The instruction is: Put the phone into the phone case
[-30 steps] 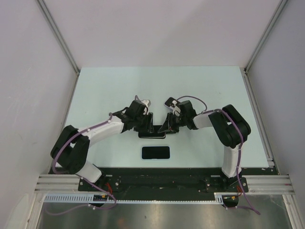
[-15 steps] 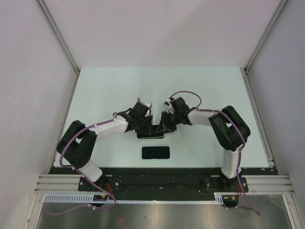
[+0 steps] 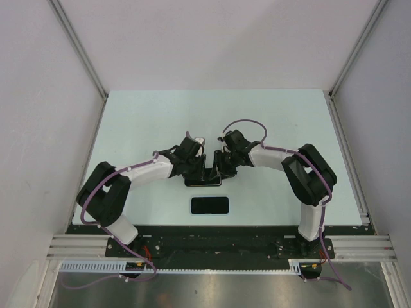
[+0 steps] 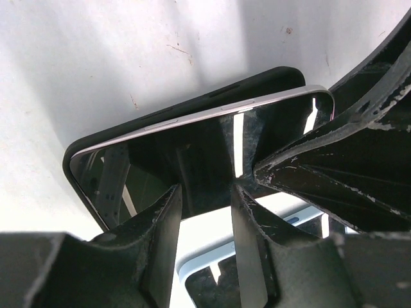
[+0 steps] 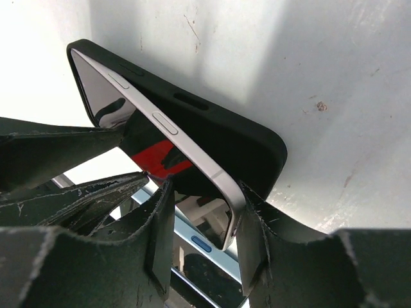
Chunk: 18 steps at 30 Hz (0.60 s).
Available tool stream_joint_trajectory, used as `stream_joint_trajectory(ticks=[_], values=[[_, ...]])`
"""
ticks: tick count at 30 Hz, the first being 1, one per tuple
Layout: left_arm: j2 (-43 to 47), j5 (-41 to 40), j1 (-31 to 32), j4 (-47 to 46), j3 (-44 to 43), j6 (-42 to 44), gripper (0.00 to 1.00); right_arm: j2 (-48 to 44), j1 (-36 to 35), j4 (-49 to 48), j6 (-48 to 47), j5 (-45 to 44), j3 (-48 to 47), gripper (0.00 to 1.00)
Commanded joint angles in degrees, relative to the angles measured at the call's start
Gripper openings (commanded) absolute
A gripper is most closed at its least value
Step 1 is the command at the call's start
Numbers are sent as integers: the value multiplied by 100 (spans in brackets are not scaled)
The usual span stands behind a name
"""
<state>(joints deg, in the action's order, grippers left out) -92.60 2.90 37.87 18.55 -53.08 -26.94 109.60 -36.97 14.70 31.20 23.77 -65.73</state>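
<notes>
- Left wrist view: the left gripper (image 4: 205,192) has its jaws part-way apart with nothing clamped between them, and both fingertips (image 4: 172,212) are down on the glass of the phone (image 4: 192,157).
- A finger of the right gripper (image 5: 207,192) reaches in from the side and meets that same glass.
- Right wrist view: this gripper is also part open and straddles one end corner of the phone. The corner looks loose in the gap, not pinched.
- Here's the phone: its silver edge rides above the wall of the black phone case (image 4: 192,108). One long side sits low and the other is tipped up, so it's partly in and not yet seated.
- The case lies flat on the pale surface (image 4: 128,51), about midway between the left and right edges and nearer the near edge than the far one.
- From above, both arms meet over it. A second dark slab (image 3: 210,205) lies apart, closer to the near edge, and I can't tell what it is.
- My read is that we're at the seating step, with the phone placed and being pressed home.
- The next move calls for firm downward pressure along the raised side while the other gripper pins the case. Push off-centre and the phone could pop back out or the case could skid.
</notes>
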Motion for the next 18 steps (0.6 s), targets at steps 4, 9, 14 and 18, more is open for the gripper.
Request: stream_joint_trajectory(ticks=[4,9,14,18], values=[[-268,-193,72,-26,-1,-22,42,141,-223,1175,-650,-1656,157,42],[-285,-211,72,-26,26,-39,41,105,-293,1438,-712,-1936,35,44],[-329,-263,80,-35,61,-48,41,114,-407,1755,-791,-2262,-115,46],[-329,-246,89,-27,96,-75,41,79,-469,1826,-800,-2368,-185,46]])
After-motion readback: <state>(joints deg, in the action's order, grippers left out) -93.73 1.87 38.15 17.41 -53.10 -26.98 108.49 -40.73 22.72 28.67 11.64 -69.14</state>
